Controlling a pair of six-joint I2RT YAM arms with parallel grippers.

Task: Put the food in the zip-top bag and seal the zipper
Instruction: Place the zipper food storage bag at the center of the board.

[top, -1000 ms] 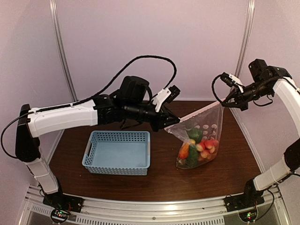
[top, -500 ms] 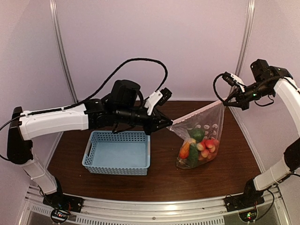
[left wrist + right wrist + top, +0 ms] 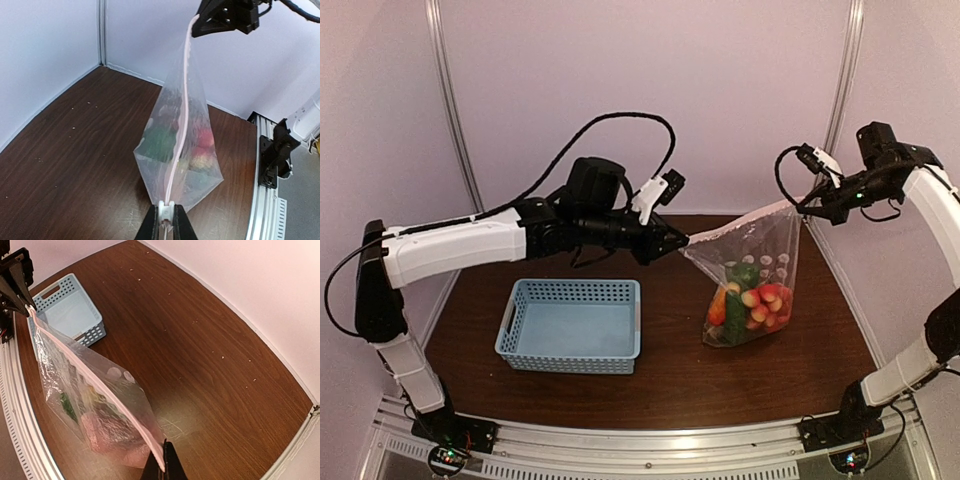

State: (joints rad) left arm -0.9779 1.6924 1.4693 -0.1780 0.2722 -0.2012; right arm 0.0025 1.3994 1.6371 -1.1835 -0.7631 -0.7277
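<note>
The clear, dotted zip-top bag [image 3: 752, 262] hangs stretched between my two grippers over the right half of the table. The food [image 3: 750, 302] lies bunched in its bottom: red and orange pieces with green ones. My left gripper [image 3: 678, 243] is shut on the white slider [image 3: 167, 209] at the left end of the zipper [image 3: 181, 115]. Shut on the bag's right top corner is my right gripper [image 3: 807, 208], and the pale zipper [image 3: 95, 372] runs away from it [image 3: 164, 461] as a taut line. The bag [image 3: 90, 407] sags below that line.
A light-blue perforated basket [image 3: 572, 325] stands at the front left of the brown table [image 3: 670, 370], with nothing showing inside it. White walls close the back and both sides. A metal rail [image 3: 267, 200] runs along the table's edge.
Both grippers have moved a little toward the back wall and the bag has come with them. The left gripper has shifted slightly left along the zipper line, which now runs tauter and flatter.
</note>
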